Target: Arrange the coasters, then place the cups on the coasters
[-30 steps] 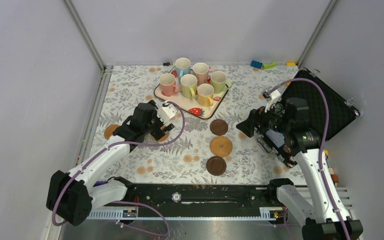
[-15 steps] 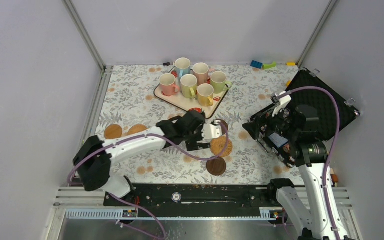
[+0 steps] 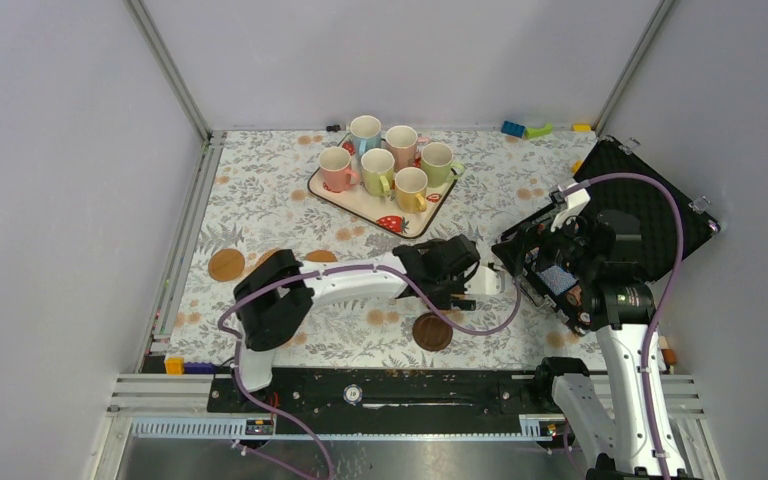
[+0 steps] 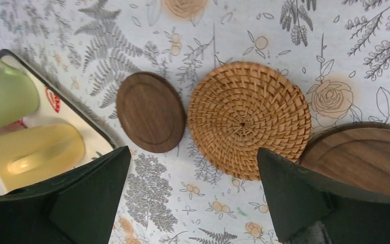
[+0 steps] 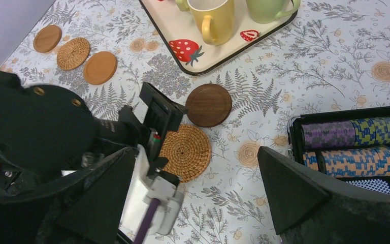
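Note:
Three coasters lie in a column mid-table: a dark brown one [image 4: 151, 119], a woven one [image 4: 249, 119] and a second dark brown one [image 4: 363, 157] [image 3: 432, 331]. My left gripper [image 4: 193, 193] [image 3: 447, 270] hovers open over this column, holding nothing. Three more coasters sit at the left: tan [image 5: 47, 38] [image 3: 226, 264], woven [image 5: 73, 53] and tan [image 5: 100, 67]. Several pastel cups, among them yellow [image 5: 212, 18] [image 3: 411, 187] and green [image 5: 266, 7], stand on the strawberry tray [image 3: 355, 205]. My right gripper [image 5: 195, 198] [image 3: 516, 262] is open and empty, to the right of the column.
A black case [image 3: 660, 215] with rows of striped poker chips [image 5: 355, 147] lies open at the right, under my right arm. Small toy bricks [image 3: 525, 129] sit at the back edge. My left arm [image 3: 350, 282] stretches across the table's middle.
My left arm has swung from the left coasters rightward to above the middle column, uncovering the coasters at the left. My right gripper has drawn back a little to the right.

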